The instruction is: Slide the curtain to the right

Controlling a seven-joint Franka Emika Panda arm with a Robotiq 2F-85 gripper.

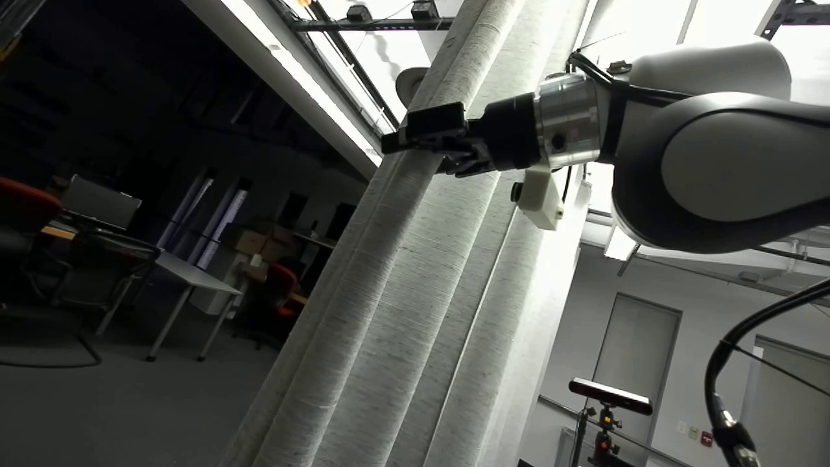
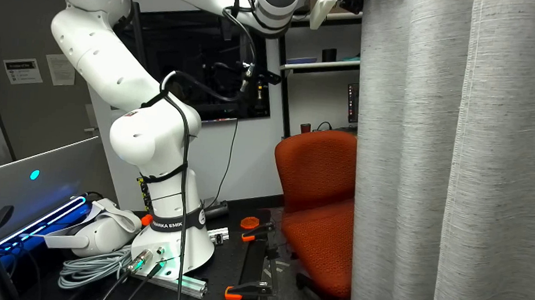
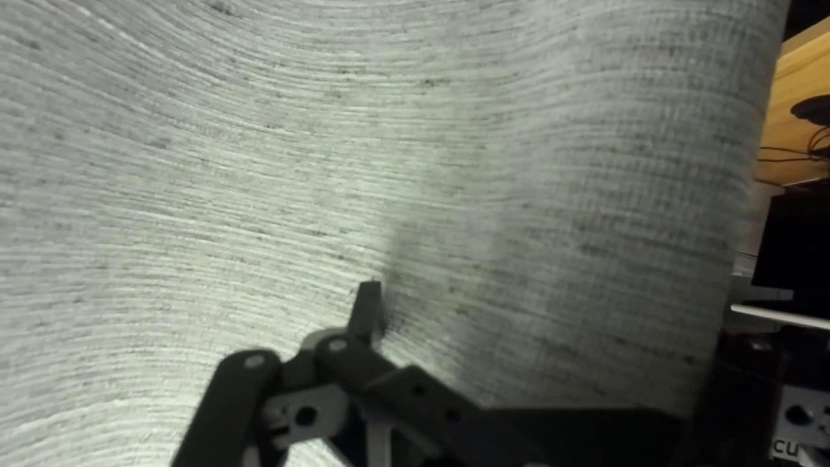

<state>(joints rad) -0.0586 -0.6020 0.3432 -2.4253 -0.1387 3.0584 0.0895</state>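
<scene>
At the upper centre of an exterior view, the black two-fingered tool (image 1: 416, 154) gapes wide around the edge of the tall pale-grey woven curtain (image 1: 408, 298), presumably to drag it.

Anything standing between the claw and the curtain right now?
Nothing visible. In an exterior view the claw is right at the curtain; the wrist view shows only fabric in front of the one fingertip in sight. The opposite fingertip is hidden there, so I can't vouch for that side.
</scene>
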